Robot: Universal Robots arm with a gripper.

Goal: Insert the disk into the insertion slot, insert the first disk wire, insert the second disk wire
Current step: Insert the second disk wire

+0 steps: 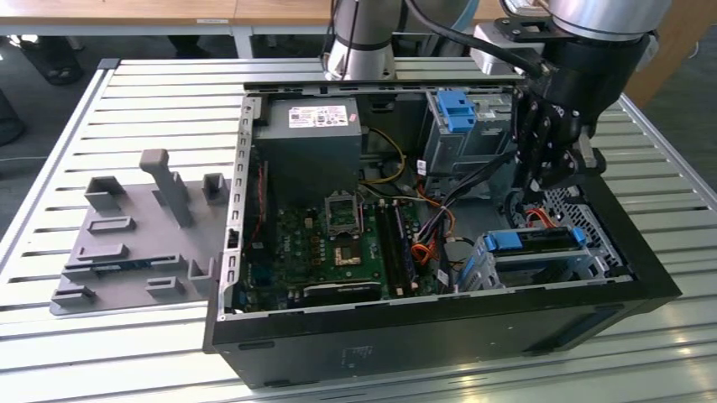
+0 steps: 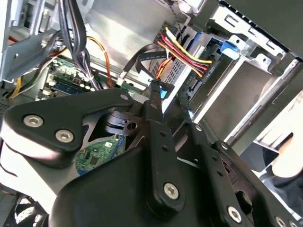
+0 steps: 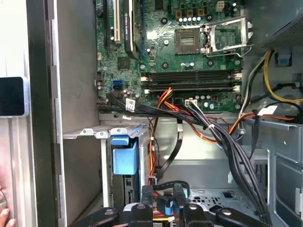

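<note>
Our claw (image 1: 552, 180) hangs just above the disk (image 1: 536, 239) seated in the insertion slot (image 1: 583, 260), fingers part open around a wire connector (image 2: 161, 91) by the disk's rear edge.

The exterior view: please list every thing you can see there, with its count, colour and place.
Open black computer case: one, on the slatted metal table.
Green motherboard: one, on the case floor.
Grey boxy power supply with a white label: one, far end of the case.
Light grey perforated drive cage: one, near corner at the exterior view's right, holding the blue-framed disk.
Taller grey bay with a blue latch: one, far corner.
Grey plastic fixture plate: one, at the exterior view's left of the case.
Robot gripper: one, black, inside the case above the cage.
</note>
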